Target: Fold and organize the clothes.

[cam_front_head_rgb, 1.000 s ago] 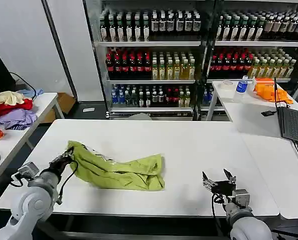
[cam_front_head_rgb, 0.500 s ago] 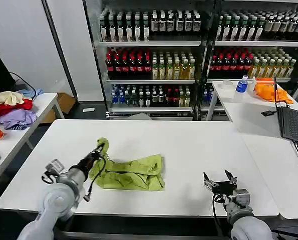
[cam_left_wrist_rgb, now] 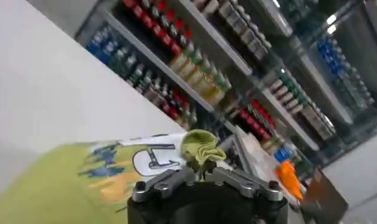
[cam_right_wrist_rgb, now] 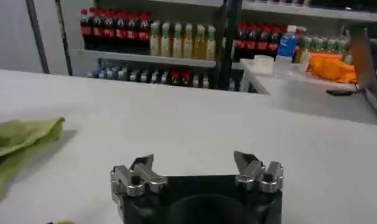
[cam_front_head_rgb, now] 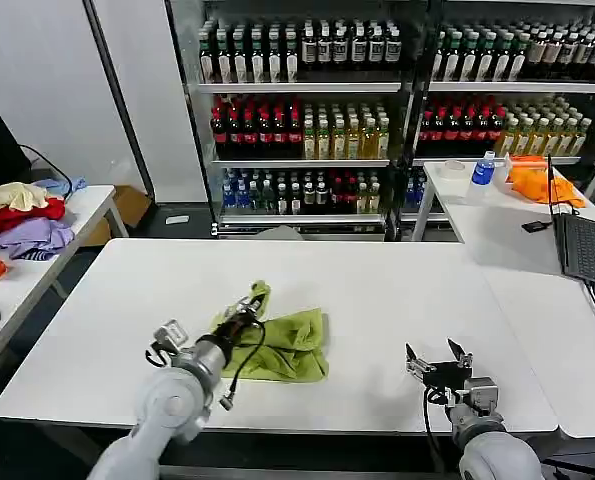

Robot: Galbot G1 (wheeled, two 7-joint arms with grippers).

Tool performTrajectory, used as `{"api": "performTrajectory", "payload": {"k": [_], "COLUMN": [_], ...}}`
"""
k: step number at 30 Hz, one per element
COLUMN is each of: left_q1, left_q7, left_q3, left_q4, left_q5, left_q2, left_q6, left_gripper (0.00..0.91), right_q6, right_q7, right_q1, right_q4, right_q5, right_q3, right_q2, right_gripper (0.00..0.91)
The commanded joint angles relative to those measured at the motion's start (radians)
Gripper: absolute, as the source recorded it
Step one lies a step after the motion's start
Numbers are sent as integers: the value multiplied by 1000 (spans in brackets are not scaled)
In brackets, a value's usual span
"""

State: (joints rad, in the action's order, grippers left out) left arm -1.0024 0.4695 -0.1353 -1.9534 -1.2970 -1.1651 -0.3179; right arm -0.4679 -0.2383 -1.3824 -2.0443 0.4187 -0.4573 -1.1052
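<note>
Left gripper pinching the shirt near the desk's middle.
The left gripper's jaws are clamped on a bunched fold of the shirt, lifted above the rest; the shirt lies crumpled, nearer the front edge, its print visible in the left wrist view; the right gripper hovers wide near the front right corner, well apart.

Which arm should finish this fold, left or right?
Left, probably. The left gripper already pinches the lime T-shirt edge, lifted over the cloth. The right gripper hovers open above bare table, apart from it.
</note>
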Motion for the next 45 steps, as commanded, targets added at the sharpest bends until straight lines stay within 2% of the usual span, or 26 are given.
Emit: {"api": "performTrajectory", "payload": {"k": [1, 2, 3, 10, 14, 22, 32, 35, 45], "left_q1": [23, 23, 24, 30, 7, -57, -131, -167, -169], "left_q7": [-2, -5, -15, -112, -150, -152, -126, -149, -211], "left_q3": [119, 122, 124, 146, 137, -6, -162, -168, -169], "left_q4": [32, 36, 39, 41, -2, -80, 52, 67, 129], "left_q5": [79, 83, 94, 197, 261, 306, 357, 421, 379], "left_q2": [-50, -50, -52, -61, -41, 25, 114, 112, 96], "left_q6": [-3, -5, -12, -6, -11, -33, -95, -94, -142], "left_gripper": [232, 796, 907, 907, 907, 907, 907, 907, 907], "right_q6": [1, 1, 1, 1, 1, 6, 6, 9, 12], "right_q7": [0, 0, 0, 0, 1, 4, 10, 14, 27], "right_q1": [-1, -2, -2, 1, 4, -6, 6, 4, 1], "right_q4": [-2, -2, -2, -1, 0, 0, -3, -7, -21], "right_q5": [0, 0, -1, -5, -6, -10, -15, -17, -28], "right_q3": [-1, -1, -1, 9, 11, 11, 26, 29, 30], "right_q2": [0, -1, -1, -6, -6, -4, -4, -1, 20], "right_gripper": [907, 907, 907, 907, 907, 907, 907, 907, 907]}}
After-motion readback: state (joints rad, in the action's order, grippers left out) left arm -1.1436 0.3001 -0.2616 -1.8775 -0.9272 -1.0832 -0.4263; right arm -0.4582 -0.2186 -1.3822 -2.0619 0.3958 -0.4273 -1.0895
